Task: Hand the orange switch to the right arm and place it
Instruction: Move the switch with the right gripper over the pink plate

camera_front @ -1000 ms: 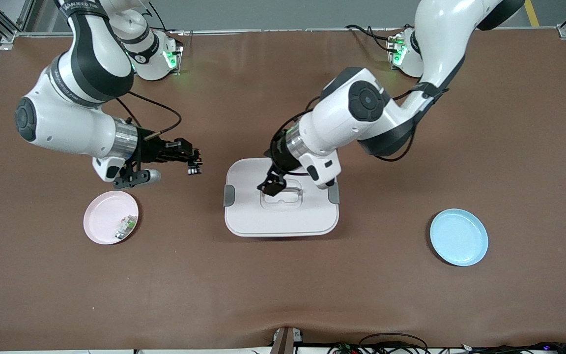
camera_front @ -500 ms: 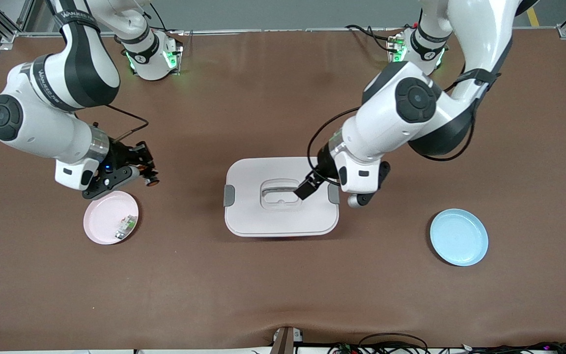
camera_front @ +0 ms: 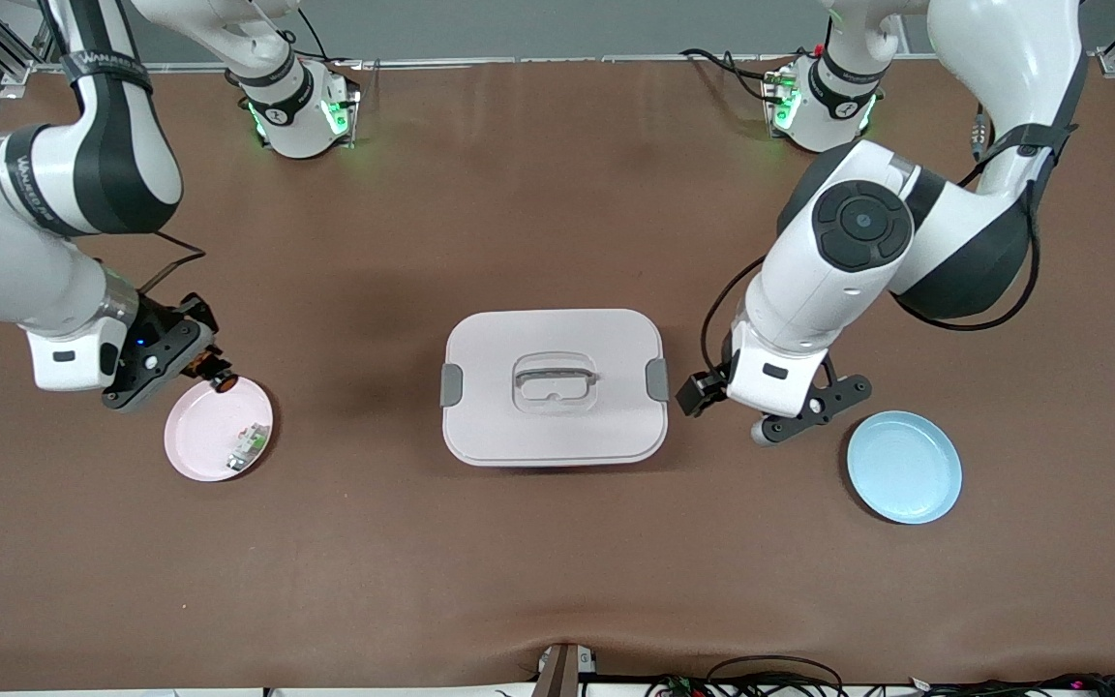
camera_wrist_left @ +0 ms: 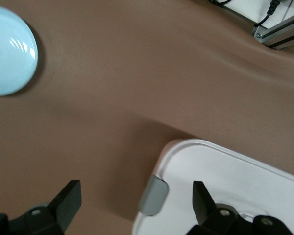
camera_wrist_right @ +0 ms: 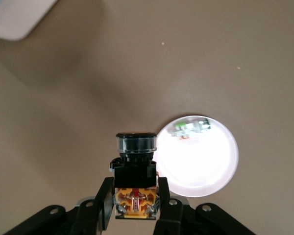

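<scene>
While the right gripper [camera_front: 214, 373] clamps its 2 fingers on the orange switch [camera_wrist_right: 134, 171], cap pointing away from the wrist, it hangs over the pink plate's [camera_front: 199, 436] rim. Left gripper [camera_front: 698, 395] moves right, jaws apart, beside the white lidded box [camera_front: 554, 426].

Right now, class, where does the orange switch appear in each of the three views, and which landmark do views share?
Front view: the orange switch is held by the right gripper over the rim of the pink plate.
Right wrist view: the orange switch sits between the fingers, beside the plate.
Left wrist view: not in it.
Shared landmark: the pink plate, in the front and right wrist views.
</scene>
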Robot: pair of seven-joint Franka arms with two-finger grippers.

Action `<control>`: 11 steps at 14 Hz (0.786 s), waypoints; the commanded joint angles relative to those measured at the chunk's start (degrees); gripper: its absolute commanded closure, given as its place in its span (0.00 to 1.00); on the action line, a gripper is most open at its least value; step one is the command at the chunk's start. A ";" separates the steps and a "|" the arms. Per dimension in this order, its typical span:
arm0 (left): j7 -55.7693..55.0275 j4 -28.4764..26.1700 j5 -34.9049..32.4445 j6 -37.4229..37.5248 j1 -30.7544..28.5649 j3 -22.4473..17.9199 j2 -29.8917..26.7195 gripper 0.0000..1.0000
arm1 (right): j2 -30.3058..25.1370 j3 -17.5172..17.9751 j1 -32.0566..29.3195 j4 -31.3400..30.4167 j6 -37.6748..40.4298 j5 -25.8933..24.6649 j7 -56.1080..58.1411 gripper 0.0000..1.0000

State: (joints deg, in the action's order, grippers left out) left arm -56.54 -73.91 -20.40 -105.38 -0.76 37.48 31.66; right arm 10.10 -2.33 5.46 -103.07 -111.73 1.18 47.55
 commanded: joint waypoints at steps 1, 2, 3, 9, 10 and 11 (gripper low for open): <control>9.32 -0.97 -1.39 3.15 -4.15 0.40 -2.92 0.00 | 2.37 0.83 -3.52 0.33 -3.57 -1.89 9.11 1.00; 11.60 -0.97 -1.39 4.29 -5.12 0.49 -3.88 0.00 | 3.51 0.92 -4.83 0.33 -5.41 -1.80 12.71 1.00; 14.93 -0.97 -1.39 5.43 -5.39 0.32 -4.93 0.00 | 4.83 0.92 -6.07 0.33 -7.35 -1.71 15.96 1.00; 27.08 -0.97 0.27 13.86 -13.28 0.66 -11.43 0.00 | 11.95 1.10 -11.17 0.33 -15.27 -0.75 28.90 1.00; 28.75 -0.97 2.19 15.80 -14.08 0.67 -12.92 0.00 | 12.75 1.10 -11.35 0.33 -15.97 0.04 29.96 1.00; 31.81 -1.06 4.13 17.64 -15.40 0.58 -14.77 0.00 | 13.36 1.10 -11.44 0.41 -16.24 0.83 31.10 1.00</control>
State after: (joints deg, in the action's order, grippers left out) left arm -29.00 -73.69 -19.14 -90.99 -13.80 37.60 21.18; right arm 22.37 -2.37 -4.77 -103.36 -127.46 0.95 76.01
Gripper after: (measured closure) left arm 0.000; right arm 0.595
